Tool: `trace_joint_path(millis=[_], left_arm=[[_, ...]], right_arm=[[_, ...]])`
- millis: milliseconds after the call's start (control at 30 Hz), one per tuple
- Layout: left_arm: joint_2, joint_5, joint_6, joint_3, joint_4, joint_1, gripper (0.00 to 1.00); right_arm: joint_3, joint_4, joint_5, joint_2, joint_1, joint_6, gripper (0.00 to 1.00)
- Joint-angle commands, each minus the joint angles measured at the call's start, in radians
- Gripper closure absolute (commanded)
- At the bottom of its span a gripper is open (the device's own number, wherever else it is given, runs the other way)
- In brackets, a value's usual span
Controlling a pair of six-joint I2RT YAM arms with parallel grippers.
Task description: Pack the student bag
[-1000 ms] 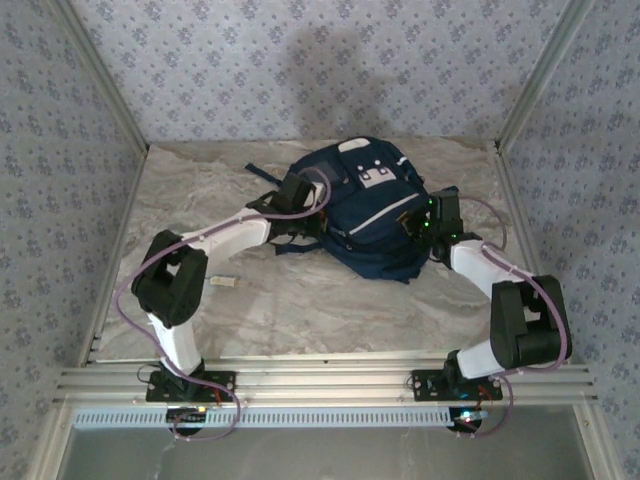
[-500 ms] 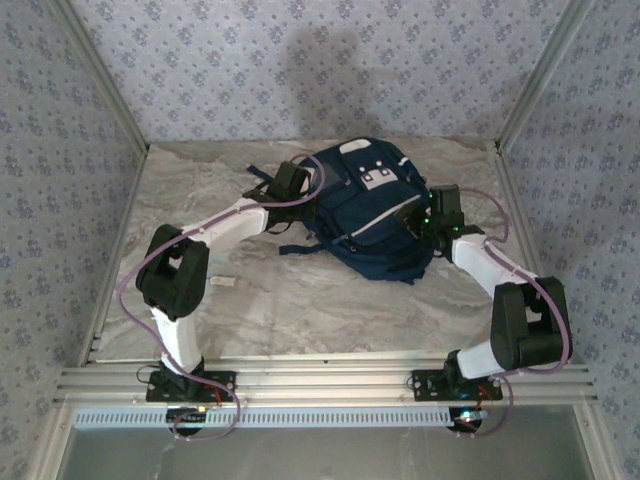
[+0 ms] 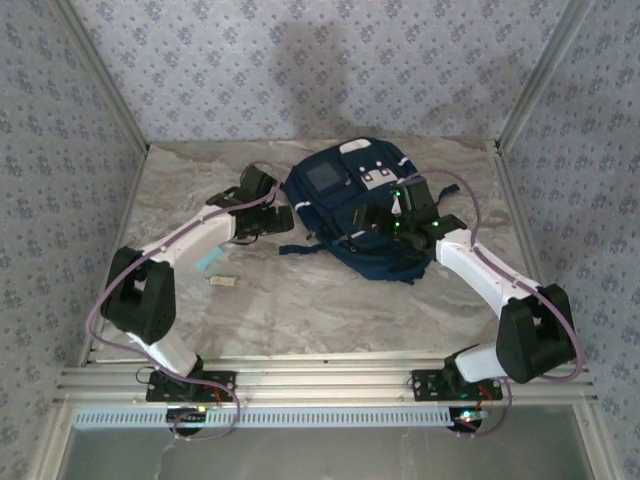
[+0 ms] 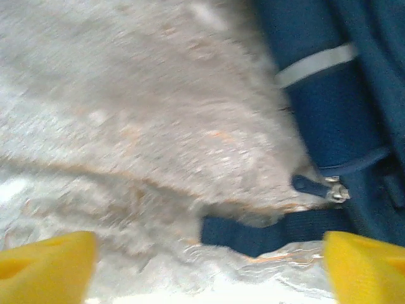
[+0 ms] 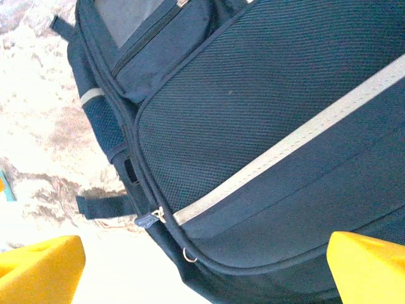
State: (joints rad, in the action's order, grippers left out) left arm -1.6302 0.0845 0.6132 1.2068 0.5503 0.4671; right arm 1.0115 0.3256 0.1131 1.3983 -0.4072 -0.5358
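So the bag is lying flat on the tabletop, front side up, towards the far end and a bit right of centre. You can see its grey panel facing up on the far-left part.

The left tool sits just off the bag's left edge. From its own camera the left tool is spread wide, with the yellow pads out at the two bottom corners and nothing held between them. Under it is mostly bare tabletop, plus a dark strap lying flat and a zip pull at the bag's edge. That view is pretty blurry though.

The right tool is over the bag's near-right part. In its wrist view the right tool is also wide open and gripping nothing, with the bag right below it. A white stripe runs diagonally across the fabric there. I can't tell whether the pads touch the cloth.

There's also a small white bit on the tabletop near the left arm, well apart from the bag, and a teal thing just beside it. No idea what either one is.
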Motion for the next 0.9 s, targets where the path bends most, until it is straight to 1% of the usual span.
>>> trace_joint_path(millis=[0, 100, 233, 400, 533, 700, 767, 867], left_arm=[[0.086, 0.066, 0.145, -0.071, 0.097, -0.028, 0.00], [0.143, 0.110, 0.242, -0.120, 0.156, -0.052, 0.00], [0.197, 0.116, 0.380, -0.169, 0.227, -0.096, 0.00], [0.276, 0.096, 0.583, -0.274, 0.189, -0.154, 0.00], [0.314, 0.150, 0.727, -0.311, 0.218, -0.184, 0.00], [0.358, 0.142, 0.857, -0.416, 0.134, -0.216, 0.00], [0.350, 0.127, 0.895, -0.439, 0.078, -0.227, 0.00], [0.308, 0.094, 0.915, -0.440, 0.049, -0.237, 0.00]], right_arm=[[0.065, 0.067, -0.048, 0.030, -0.026, 0.106, 0.00], [0.092, 0.081, -0.044, 0.062, -0.039, 0.126, 0.00], [0.103, 0.084, -0.055, 0.085, -0.056, 0.133, 0.00], [0.101, 0.081, -0.059, 0.094, -0.072, 0.142, 0.00], [0.101, 0.091, -0.057, 0.094, -0.078, 0.145, 0.00], [0.089, 0.092, -0.062, 0.091, -0.082, 0.143, 0.00], [0.087, 0.093, -0.062, 0.089, -0.083, 0.139, 0.00], [0.088, 0.102, -0.069, 0.088, -0.084, 0.139, 0.00]])
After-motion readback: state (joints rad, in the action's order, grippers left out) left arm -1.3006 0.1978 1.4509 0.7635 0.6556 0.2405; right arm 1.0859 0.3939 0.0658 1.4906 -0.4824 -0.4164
